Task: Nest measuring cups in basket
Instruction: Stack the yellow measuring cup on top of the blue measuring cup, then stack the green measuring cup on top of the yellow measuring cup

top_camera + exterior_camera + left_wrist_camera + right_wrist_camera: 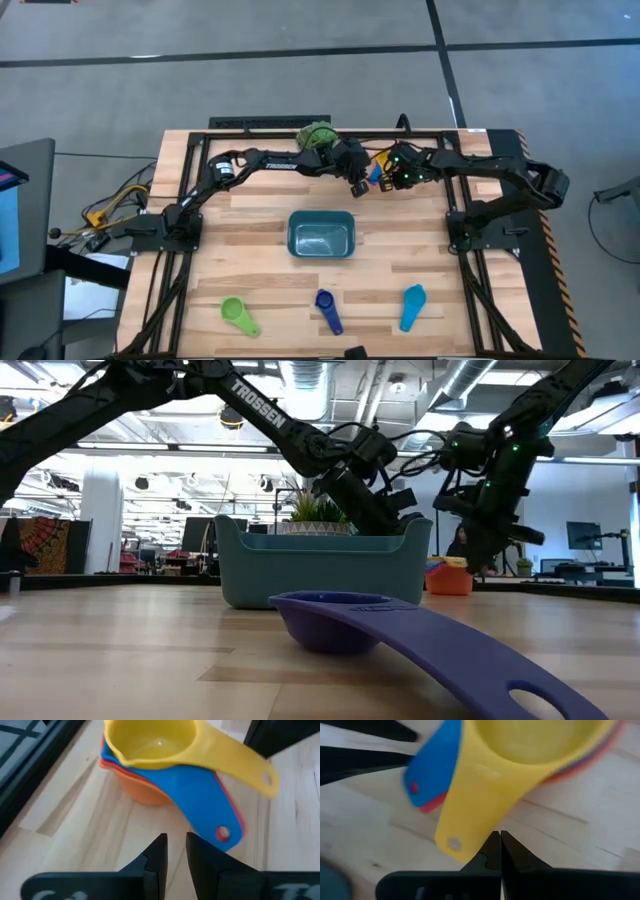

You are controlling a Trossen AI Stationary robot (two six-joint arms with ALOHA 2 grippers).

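- Near edge: green cup (238,315), dark blue cup (328,310) and light blue cup (412,306) lie loose; mid-table the basket (321,234) looks empty.
- Far side: stack of yellow cup (150,740), blue cup (200,800), orange cup (142,792); handles splay apart.
- Left gripper (175,851), jaws slightly apart, empty, faces the blue handle; right gripper (496,847), jaws together, over the yellow handle; plant (316,136) behind.

My left gripper (358,186) and right gripper (398,180) meet over a nested stack of cups (378,172) at the table's (250,215) far edge. The basket (321,234) sits mid-table, nearer than the stack. Three single cups (328,308) lie in a row along the near edge.
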